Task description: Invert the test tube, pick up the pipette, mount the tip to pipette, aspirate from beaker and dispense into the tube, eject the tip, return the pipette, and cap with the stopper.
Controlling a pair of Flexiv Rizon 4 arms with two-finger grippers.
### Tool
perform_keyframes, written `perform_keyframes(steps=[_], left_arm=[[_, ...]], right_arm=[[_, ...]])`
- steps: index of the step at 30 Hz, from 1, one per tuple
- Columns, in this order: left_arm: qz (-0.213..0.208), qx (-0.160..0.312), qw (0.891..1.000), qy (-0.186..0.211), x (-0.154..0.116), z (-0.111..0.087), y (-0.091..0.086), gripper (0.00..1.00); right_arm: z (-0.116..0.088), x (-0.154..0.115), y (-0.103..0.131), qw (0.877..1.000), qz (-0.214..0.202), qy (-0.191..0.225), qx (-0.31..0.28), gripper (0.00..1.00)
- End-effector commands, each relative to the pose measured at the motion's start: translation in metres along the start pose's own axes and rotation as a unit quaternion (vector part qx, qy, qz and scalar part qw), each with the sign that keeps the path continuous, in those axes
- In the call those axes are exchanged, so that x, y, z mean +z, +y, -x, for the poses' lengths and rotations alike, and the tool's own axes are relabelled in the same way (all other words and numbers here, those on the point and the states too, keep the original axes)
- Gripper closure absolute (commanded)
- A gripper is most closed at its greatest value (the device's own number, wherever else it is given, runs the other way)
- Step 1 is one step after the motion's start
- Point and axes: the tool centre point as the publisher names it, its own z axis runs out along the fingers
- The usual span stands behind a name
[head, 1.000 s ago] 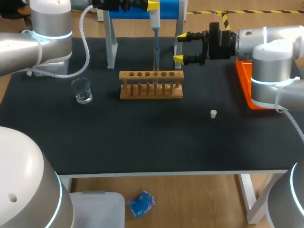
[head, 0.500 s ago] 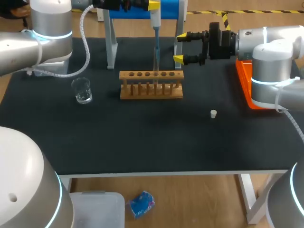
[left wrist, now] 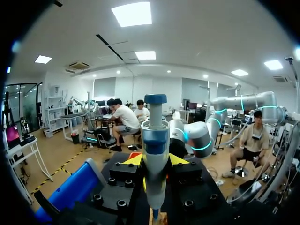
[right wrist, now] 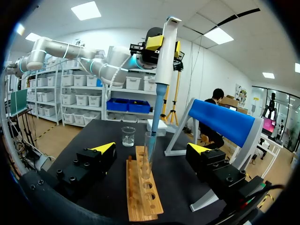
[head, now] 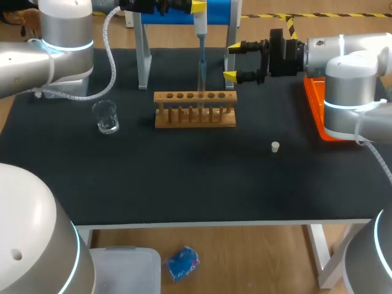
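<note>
My left gripper (head: 195, 7) is shut on the white and blue pipette (head: 199, 24), held upright over the wooden rack (head: 195, 109); its blue tip (head: 201, 64) reaches down into the clear test tube (head: 201, 86) standing in the rack. In the left wrist view the pipette (left wrist: 155, 154) sits between the yellow fingertips (left wrist: 133, 160). From the right wrist view, the pipette (right wrist: 164, 51) and tube (right wrist: 149, 152) stand ahead of my open right gripper (right wrist: 152, 150). That right gripper (head: 231, 61) hangs open just right of the tube. A glass beaker (head: 106, 116) stands at the left. The small white stopper (head: 275, 146) lies right of centre.
A blue and grey pipette stand (head: 184, 15) rises behind the rack. An orange tray (head: 318, 110) sits at the right edge under my right arm.
</note>
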Motion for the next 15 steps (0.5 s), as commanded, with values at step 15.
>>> perform_keyframes(steps=[15], left_arm=[[0.013,0.007,1.000,-0.005,0.0003,-0.0040,-0.0011,1.00]], right_arm=[[-0.0004,0.0001,-0.0003,1.000,0.001,-0.001,0.000,0.00]])
